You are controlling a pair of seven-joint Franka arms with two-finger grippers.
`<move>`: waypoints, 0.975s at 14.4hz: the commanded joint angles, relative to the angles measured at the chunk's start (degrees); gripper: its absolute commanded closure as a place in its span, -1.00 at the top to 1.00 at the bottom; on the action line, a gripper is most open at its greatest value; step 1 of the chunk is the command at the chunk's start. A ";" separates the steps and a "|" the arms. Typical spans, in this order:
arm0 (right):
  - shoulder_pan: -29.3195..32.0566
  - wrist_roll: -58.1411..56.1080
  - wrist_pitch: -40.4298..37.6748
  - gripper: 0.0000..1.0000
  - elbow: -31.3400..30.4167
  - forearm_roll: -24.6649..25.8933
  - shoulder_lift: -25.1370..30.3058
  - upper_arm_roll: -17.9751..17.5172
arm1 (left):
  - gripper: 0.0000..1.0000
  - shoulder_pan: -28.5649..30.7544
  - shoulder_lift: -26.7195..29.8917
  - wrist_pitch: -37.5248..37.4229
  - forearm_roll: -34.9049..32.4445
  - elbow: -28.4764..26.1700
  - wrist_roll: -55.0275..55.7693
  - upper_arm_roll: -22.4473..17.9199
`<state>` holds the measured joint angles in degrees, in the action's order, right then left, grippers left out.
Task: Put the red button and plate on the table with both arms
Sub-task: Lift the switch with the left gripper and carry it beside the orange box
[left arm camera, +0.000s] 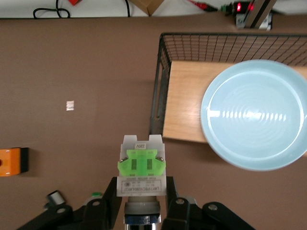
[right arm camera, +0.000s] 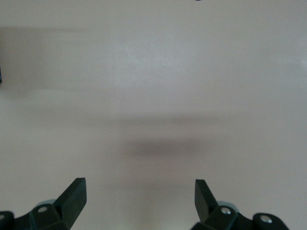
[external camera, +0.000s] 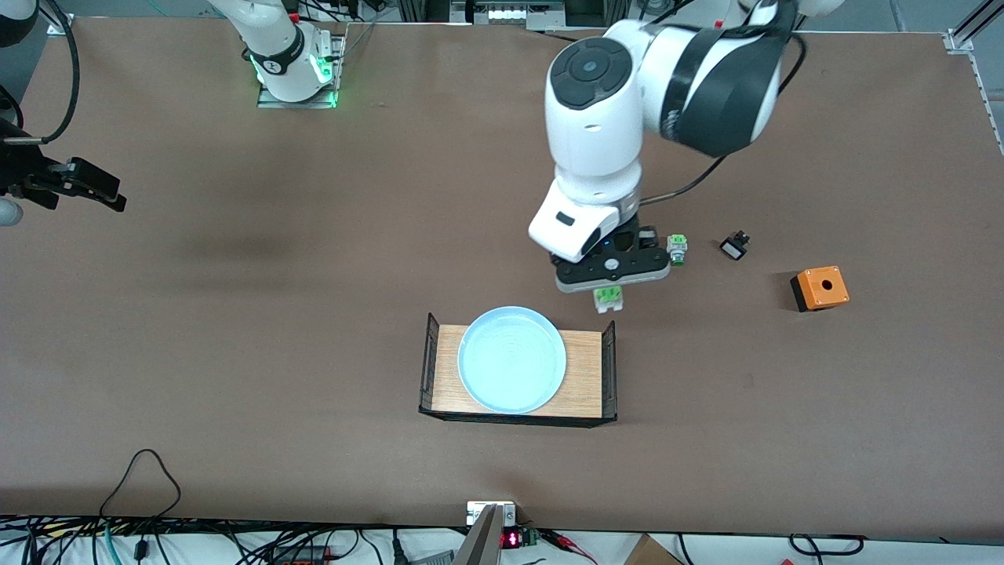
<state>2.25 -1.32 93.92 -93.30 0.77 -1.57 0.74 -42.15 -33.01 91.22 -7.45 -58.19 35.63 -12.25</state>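
Holding a small switch between its fingers, the left gripper (external camera: 610, 281) hangs high over the table (external camera: 235, 329), just beyond the edge of the wooden tray (external camera: 584, 369) that lies away from the front camera. The jaws are clamped on the switch's white-grey body. This is the red button (left arm camera: 141, 167): in the left wrist view its bright green block points away from the gripper, and the cap itself is hidden between the fingers, so I cannot see its colour.

The plate (external camera: 511, 359), pale blue and round, lies on the wooden tray, between the two black wire-mesh ends, and it covers most of the wood. The tray stands in the middle of the table, nearer to the front camera than the gripper's spot.

Beside the left gripper, toward the left arm's end, a green-capped switch (external camera: 678, 249) lies on the table. A small black part (external camera: 735, 246) comes next, and then an orange box (external camera: 820, 288) with a hole in its top.

The right gripper (right arm camera: 140, 194) waits above bare table at the right arm's end, well apart from everything, its jaws wide apart and holding nothing.
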 commanded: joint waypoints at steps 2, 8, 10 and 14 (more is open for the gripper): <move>0.65 0.18 0.64 1.00 -0.30 -0.50 -0.01 -0.30 | -0.37 2.07 3.99 -4.91 1.04 -3.14 -7.13 0.56; 0.56 0.18 0.47 1.00 1.28 -0.51 -1.42 -0.30 | -0.41 9.26 13.49 -3.78 2.88 -19.39 -27.07 0.56; 0.56 0.18 0.65 1.00 1.28 -0.59 -1.51 -0.30 | -0.42 12.78 13.93 -0.71 2.88 -22.65 -32.53 0.56; 0.56 0.18 0.65 1.00 1.37 -0.59 -1.51 -0.30 | -0.42 19.63 14.63 12.63 3.23 -34.15 -40.27 0.65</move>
<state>2.38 -1.32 94.59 -93.07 0.72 -2.59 0.79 -25.35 -21.36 97.17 -5.42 -84.00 -0.85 -12.43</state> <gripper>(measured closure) 0.000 0.595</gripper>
